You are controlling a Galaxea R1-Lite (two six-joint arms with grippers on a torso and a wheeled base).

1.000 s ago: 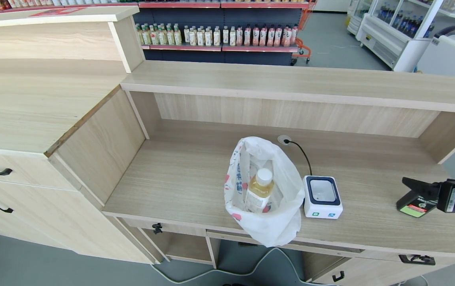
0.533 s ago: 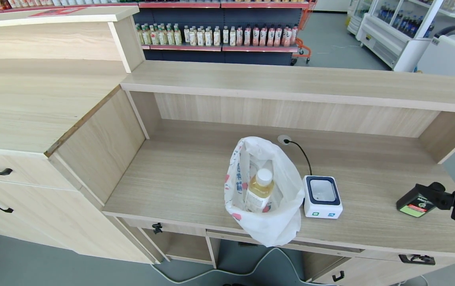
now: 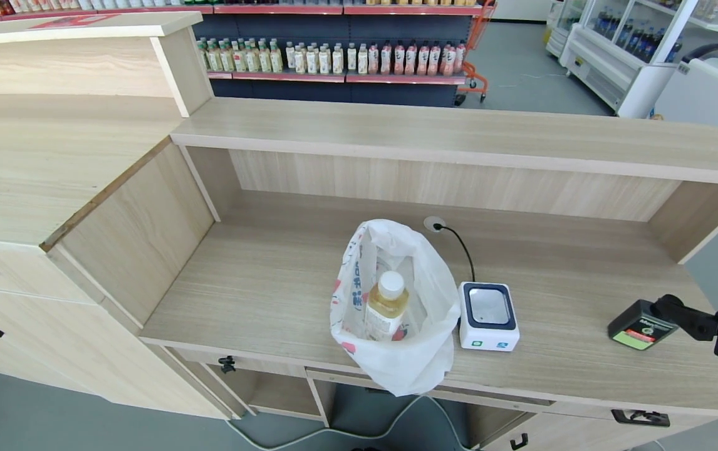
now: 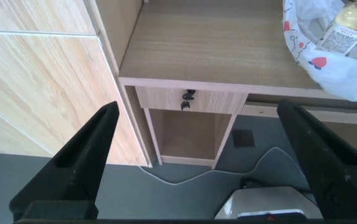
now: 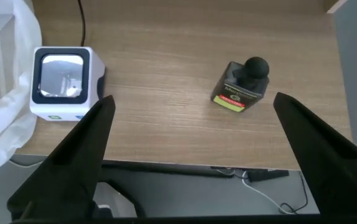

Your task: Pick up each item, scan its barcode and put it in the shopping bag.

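A white shopping bag point(image 3: 359, 294) with red prints stands open near the counter's front edge, and a yellow drink bottle point(image 3: 386, 305) stands upright inside it. The white barcode scanner point(image 3: 488, 315) sits just right of the bag. Farther right, a small black bottle point(image 3: 638, 324) with a green and red label rests on the counter. My right gripper point(image 3: 707, 311) hangs open just right of that bottle and holds nothing; in its wrist view the black bottle point(image 5: 239, 90) lies ahead of the fingers. My left gripper point(image 4: 197, 115) is open and empty, raised well above the counter top, with the bag point(image 4: 328, 59) beyond it.
A black cable point(image 3: 459, 244) runs from the scanner to a hole in the counter top. A raised shelf wall point(image 3: 447, 181) backs the counter, and a taller cabinet point(image 3: 52, 163) closes off the left. Drawers with black handles point(image 4: 186, 99) sit under the front edge.
My right gripper has drawn back to the right, off the black bottle, which stays on the counter. The head camera has shifted, so the whole scene sits further left.
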